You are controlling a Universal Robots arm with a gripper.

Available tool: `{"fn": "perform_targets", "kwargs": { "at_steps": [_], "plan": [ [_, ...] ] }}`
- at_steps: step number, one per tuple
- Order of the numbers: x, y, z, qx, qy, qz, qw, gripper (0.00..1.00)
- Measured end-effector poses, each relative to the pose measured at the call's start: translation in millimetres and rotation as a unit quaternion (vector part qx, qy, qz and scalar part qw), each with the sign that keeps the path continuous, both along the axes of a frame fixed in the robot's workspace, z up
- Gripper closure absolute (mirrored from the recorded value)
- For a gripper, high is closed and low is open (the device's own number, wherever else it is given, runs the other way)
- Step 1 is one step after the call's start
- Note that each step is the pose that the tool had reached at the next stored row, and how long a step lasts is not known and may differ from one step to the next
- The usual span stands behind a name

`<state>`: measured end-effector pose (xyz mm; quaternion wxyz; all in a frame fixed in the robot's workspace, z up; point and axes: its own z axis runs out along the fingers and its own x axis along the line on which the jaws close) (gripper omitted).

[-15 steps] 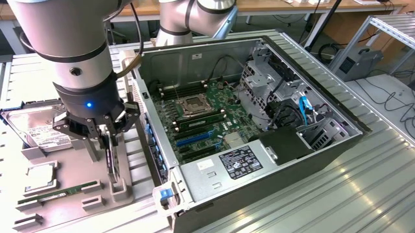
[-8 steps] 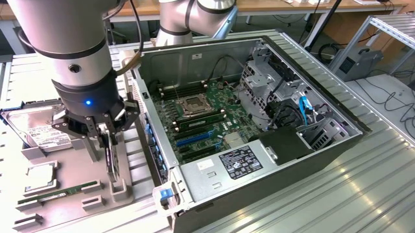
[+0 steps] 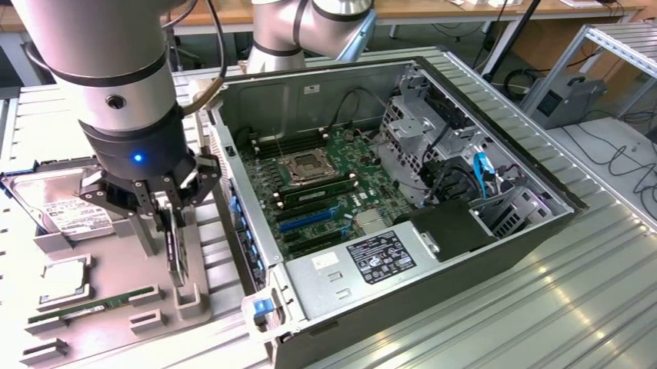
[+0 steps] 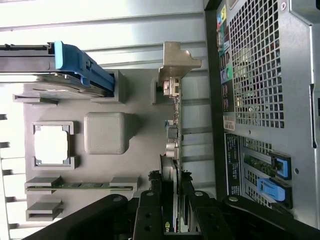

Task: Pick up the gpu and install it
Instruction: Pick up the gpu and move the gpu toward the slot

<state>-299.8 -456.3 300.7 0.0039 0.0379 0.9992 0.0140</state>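
Note:
The gpu (image 3: pixel 177 257) hangs on edge above the grey holder tray (image 3: pixel 113 338), left of the open computer case (image 3: pixel 308 88) in the exterior view. My gripper (image 3: pixel 169 219) reaches down over the card's upper edge. In the wrist view the gpu (image 4: pixel 171 135) shows edge-on, with its silver bracket (image 4: pixel 176 60) at the far end. The gripper (image 4: pixel 172 200) has one black finger (image 4: pixel 150 205) on each side, shut on the card. The card is out of the holder's end blocks.
The motherboard (image 3: pixel 318 192) with blue expansion slots (image 3: pixel 308 219) lies exposed inside the case. On the tray (image 4: pixel 140 100) rest a hard drive (image 3: pixel 57 204), a CPU (image 3: pixel 64 280) and a green RAM stick (image 3: pixel 88 307). The case's back panel (image 4: pixel 260 100) is beside the tray.

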Motion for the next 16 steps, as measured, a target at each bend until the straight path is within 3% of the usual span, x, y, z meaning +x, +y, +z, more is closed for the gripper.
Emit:
{"fn": "perform_targets", "kwargs": {
  "at_steps": [16],
  "plan": [
    [0.0,0.0,10.7,0.0000,0.0000,0.000,1.0000,0.74]
  ]
}}
